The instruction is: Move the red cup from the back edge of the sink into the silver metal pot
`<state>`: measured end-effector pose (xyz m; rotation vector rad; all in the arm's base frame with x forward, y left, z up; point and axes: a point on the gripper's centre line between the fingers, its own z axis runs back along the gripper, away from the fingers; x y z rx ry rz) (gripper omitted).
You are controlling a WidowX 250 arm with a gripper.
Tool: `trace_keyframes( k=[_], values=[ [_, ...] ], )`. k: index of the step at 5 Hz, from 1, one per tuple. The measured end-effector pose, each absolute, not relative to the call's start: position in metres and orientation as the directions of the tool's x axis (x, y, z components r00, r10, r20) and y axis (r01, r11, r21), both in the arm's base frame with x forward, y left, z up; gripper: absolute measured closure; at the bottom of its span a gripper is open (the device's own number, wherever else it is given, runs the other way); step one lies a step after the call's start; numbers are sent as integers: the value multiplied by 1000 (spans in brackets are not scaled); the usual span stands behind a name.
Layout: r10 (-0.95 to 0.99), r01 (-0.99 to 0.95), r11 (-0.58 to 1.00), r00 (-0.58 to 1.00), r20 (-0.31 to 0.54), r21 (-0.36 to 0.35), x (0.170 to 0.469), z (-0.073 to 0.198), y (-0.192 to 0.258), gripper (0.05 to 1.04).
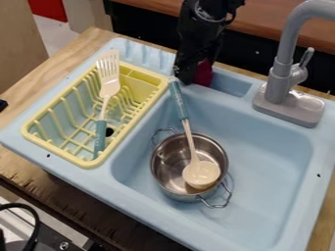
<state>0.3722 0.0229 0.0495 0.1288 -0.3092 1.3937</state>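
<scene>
A big spoon (201,174) in a pot (166,170) near the black gripper (186,80).
The arm hides part of a dark red thing (204,73) right by the jaws, and I can't tell if the jaws are open, shut or holding something. The spoon's round end sits in the pot, closer to the camera than the jaws; its long handle slants up to just beside them. It is cream, with a blue-green grip.

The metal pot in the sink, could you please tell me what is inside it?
A ladle rests with its head inside; the part of the pot beneath it is covered.
</scene>
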Motion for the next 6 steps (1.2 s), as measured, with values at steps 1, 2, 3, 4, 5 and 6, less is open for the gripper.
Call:
trace_keyframes(
  k=[1, 2, 3, 4, 5, 6],
  values=[
    [947, -977, 193, 162, 276, -89, 372, 51, 22, 277],
    [957, -975, 201, 175, 231, -93, 368, 62, 23, 277],
    [964, -966, 211, 180, 194, -149, 367, 86, 22, 278],
    [968, -961, 222, 196, 156, -168, 362, 103, 20, 278],
    [956, -956, 269, 252, 148, -113, 344, 95, 19, 277],
    [917, -922, 381, 368, 154, -66, 314, 85, 10, 277]
  ],
)
